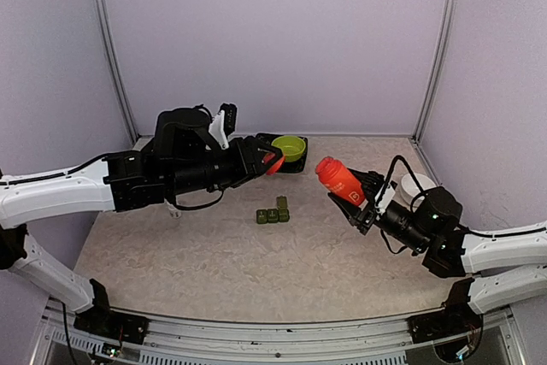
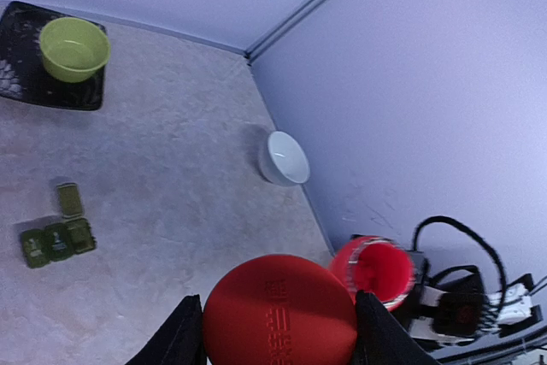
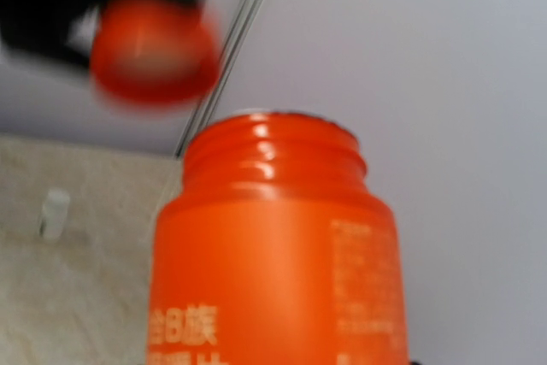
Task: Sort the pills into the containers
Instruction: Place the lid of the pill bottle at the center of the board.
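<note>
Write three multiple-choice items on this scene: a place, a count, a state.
1. The green bowl sits: A on the black tray; B in the white bowl; C in a claw.
2. Joined containers in the row: A two; B three; C five.
3. The orange bottle in the right claw is: A capped; B uncapped; C lying on the table.
Answers: 1 A, the black tray shows around it. 2 B, three stand side by side. 3 B, its threaded mouth is bare and the left claw holds the red cap.
</note>
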`<control>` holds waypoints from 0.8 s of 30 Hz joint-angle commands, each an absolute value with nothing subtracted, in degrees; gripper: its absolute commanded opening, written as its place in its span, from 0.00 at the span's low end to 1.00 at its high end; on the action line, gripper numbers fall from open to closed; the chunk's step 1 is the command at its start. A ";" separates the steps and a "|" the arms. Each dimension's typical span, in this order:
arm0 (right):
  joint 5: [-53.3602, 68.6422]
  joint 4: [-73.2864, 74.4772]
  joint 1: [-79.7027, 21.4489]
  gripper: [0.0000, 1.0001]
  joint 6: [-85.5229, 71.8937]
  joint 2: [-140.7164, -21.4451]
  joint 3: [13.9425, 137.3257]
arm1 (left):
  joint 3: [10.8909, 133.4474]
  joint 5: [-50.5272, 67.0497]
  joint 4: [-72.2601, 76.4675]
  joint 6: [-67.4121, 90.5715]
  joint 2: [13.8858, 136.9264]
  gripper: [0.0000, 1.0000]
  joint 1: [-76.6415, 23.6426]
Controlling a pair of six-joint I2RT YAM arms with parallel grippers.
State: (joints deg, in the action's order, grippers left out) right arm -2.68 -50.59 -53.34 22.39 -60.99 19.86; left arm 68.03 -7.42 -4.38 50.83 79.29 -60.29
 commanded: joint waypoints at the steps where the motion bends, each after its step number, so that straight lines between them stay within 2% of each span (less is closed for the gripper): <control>1: -2.27 -49.95 -53.23 0.00 17.61 -56.49 18.11 | 62.73 -19.20 -7.70 43.24 78.55 0.30 -58.12; 13: 1.30 -49.47 -53.19 0.00 11.65 -55.11 17.05 | 52.07 -31.87 -0.39 36.64 86.87 0.30 -50.41; 24: 3.86 -48.50 -53.12 0.02 10.15 -55.48 16.94 | 51.88 -31.94 6.62 35.46 100.55 0.30 -45.87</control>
